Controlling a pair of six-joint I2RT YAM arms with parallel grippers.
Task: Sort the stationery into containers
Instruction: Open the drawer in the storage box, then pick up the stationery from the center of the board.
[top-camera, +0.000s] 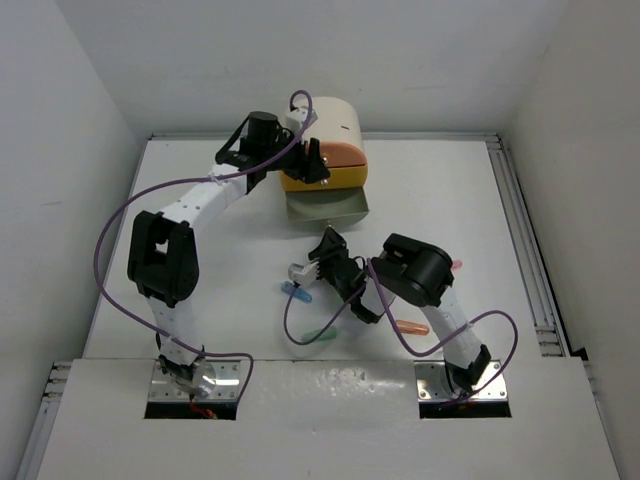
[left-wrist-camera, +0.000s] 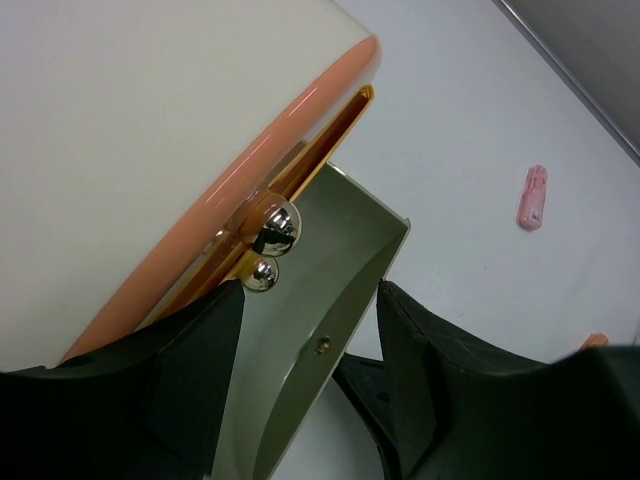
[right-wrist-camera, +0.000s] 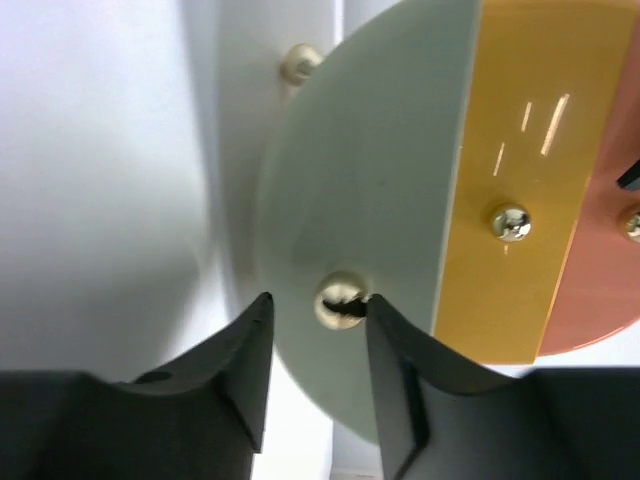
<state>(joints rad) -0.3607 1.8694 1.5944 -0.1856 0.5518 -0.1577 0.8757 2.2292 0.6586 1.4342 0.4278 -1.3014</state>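
We find the jaws of the left gripper and the right gripper apart, the latter framing the knob of the grey-green drawer. Closing off-centre could push it shut. The blue capsule lies on the desk, at 6 o'clock from the cabinet.

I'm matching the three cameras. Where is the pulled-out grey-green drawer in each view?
Top external: grey-green drawer upper centre, pulled out of the cream cabinet toward the arms.
Left wrist: centre down to the bottom edge.
Right wrist: centre, front face with its knob.
Shared landmark: the orange-yellow drawer right beside it.
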